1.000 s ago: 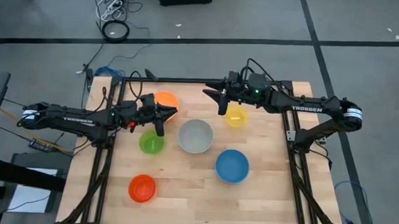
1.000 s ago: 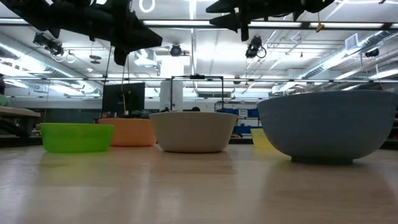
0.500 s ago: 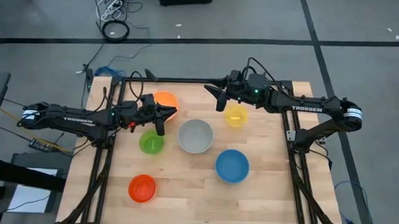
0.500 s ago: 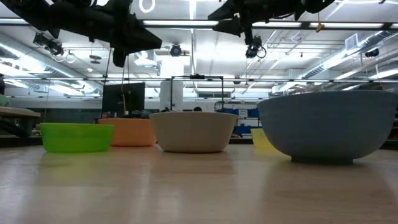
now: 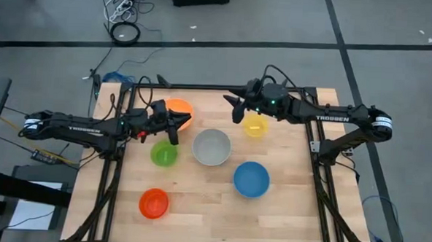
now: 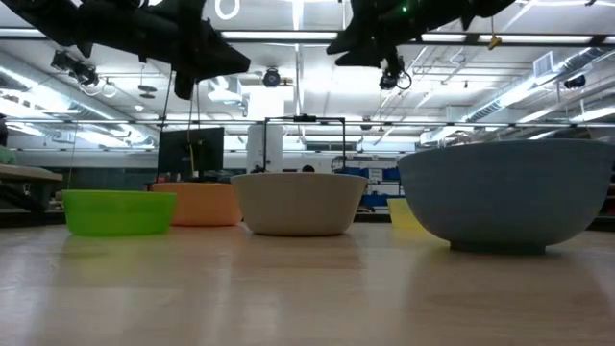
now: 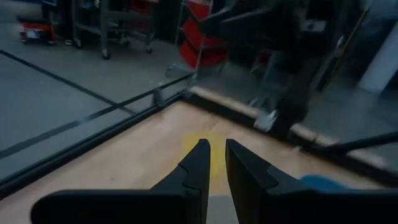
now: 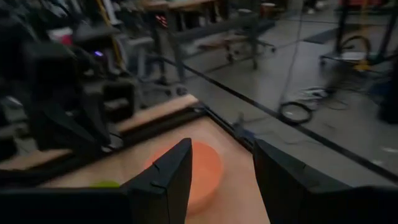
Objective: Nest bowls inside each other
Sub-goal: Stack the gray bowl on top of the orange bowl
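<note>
Six bowls rest on their bases, apart, on the wooden table [image 5: 197, 208]: orange [image 5: 178, 107] far left, yellow [image 5: 256, 126] far right, grey [image 5: 212, 147] in the middle, green [image 5: 164, 154], blue [image 5: 251, 179], and red-orange [image 5: 154, 204] near the front. My left gripper [image 5: 187, 120] hangs level in the air over the near rim of the orange bowl. Its fingers [image 7: 198, 163] are only narrowly apart, with nothing between them. My right gripper [image 5: 227, 100] floats high near the far edge, left of the yellow bowl. It is open and empty [image 8: 221, 168].
A black frame [image 5: 203, 87] borders the table's far and side edges. Bare wood lies along the near edge beside the red-orange bowl. In the low view both arms hang well above the bowl rims, with the blue bowl [image 6: 504, 197] nearest the camera.
My right gripper has turned at the wrist and tipped a little downward, sinking slightly. The bowls have stayed where they were.
</note>
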`<action>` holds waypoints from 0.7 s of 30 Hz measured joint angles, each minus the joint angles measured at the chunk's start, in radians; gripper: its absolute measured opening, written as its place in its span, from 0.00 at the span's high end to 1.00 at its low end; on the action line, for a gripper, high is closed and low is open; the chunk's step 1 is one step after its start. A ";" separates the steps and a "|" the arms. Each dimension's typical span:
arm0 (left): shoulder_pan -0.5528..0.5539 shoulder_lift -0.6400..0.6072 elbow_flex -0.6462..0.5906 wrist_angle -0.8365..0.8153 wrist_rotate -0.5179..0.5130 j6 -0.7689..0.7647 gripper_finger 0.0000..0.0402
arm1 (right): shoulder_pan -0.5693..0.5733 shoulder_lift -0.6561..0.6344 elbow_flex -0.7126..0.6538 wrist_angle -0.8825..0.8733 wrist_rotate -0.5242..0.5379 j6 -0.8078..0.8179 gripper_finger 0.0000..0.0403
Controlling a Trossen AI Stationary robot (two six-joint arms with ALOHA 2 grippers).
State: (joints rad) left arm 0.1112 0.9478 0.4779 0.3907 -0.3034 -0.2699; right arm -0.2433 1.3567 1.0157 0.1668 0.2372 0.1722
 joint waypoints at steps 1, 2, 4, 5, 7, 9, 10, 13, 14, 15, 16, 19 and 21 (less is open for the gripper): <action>0.000 0.000 0.016 -0.041 -0.012 0.010 0.85 | 0.004 0.000 0.000 -0.008 0.014 -0.010 0.61; 0.000 0.000 0.038 -0.099 -0.027 0.022 0.85 | 0.008 0.000 0.000 -0.015 0.027 -0.017 0.61; 0.000 0.000 0.095 -0.240 -0.067 0.036 0.85 | 0.014 0.000 0.000 -0.033 0.052 -0.026 0.61; 0.000 0.001 0.127 -0.316 -0.092 0.051 0.85 | 0.015 0.000 0.000 -0.047 0.062 -0.028 0.61; 0.000 0.004 0.184 -0.441 -0.132 0.075 0.85 | 0.015 0.000 0.000 -0.087 0.081 -0.026 0.61; 0.000 0.005 0.233 -0.534 -0.157 0.109 0.85 | 0.015 0.000 0.000 -0.134 0.087 -0.010 0.61; 0.000 0.005 0.254 -0.559 -0.159 0.125 0.85 | 0.015 0.000 0.000 -0.161 0.089 0.000 0.61; 0.000 0.005 0.296 -0.593 -0.160 0.180 0.85 | 0.015 0.020 0.000 -0.219 0.081 0.011 0.61; 0.000 0.005 0.304 -0.599 -0.160 0.189 0.85 | 0.016 0.034 0.000 -0.230 0.080 0.014 0.61; 0.000 0.005 0.309 -0.597 -0.160 0.195 0.85 | 0.020 0.049 0.000 -0.220 0.072 0.025 0.61; 0.000 0.005 0.314 -0.597 -0.160 0.203 0.85 | 0.021 0.064 0.000 -0.222 0.057 0.038 0.61; 0.000 0.005 0.318 -0.594 -0.160 0.210 0.85 | 0.021 0.138 0.025 -0.220 0.025 0.061 0.61; 0.000 0.005 0.318 -0.592 -0.160 0.210 0.85 | 0.025 0.205 0.076 -0.244 0.021 0.062 0.61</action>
State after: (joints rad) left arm 0.1112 0.9527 0.7956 -0.2016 -0.4633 -0.0598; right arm -0.2182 1.5619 1.0915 -0.0770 0.2581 0.2340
